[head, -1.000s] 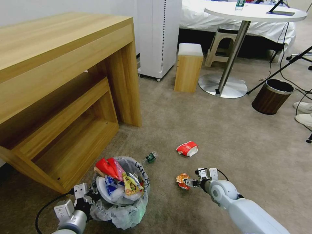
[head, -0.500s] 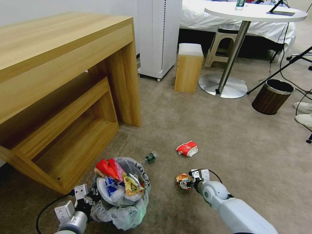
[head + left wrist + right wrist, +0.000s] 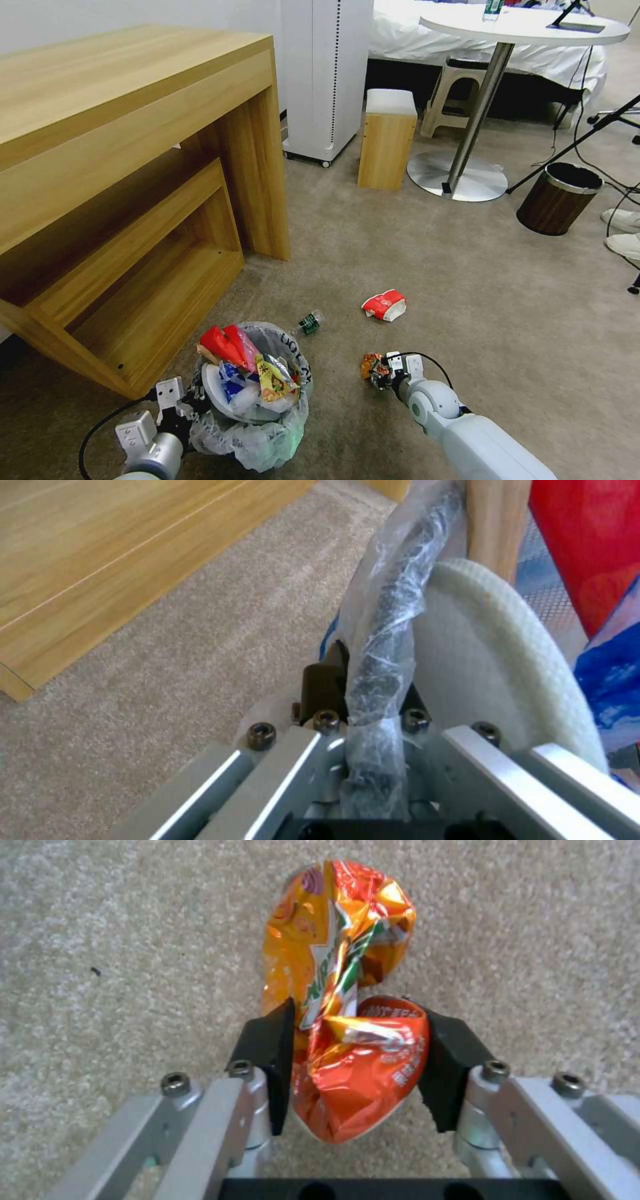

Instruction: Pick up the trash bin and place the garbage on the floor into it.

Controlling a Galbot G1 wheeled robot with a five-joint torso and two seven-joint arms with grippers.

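Our left end effector (image 3: 183,408) grips the trash bin (image 3: 257,400) by its bagged rim. Our right end effector (image 3: 360,1070) is now closing onto the orange wrapper (image 3: 347,1005); next comes lifting. Farther out on the floor (image 3: 467,280) lie a bottle (image 3: 310,323) and red carton (image 3: 385,305).

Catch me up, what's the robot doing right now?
Litter pickup on the beige carpet. The left gripper is clamped on the rim of the small round bin lined with a crinkly plastic bag, already stuffed with wrappers. The right gripper has its pads on either side of a crumpled orange wrapper low over the carpet. A red-and-white carton and a green-label bottle lie loose.
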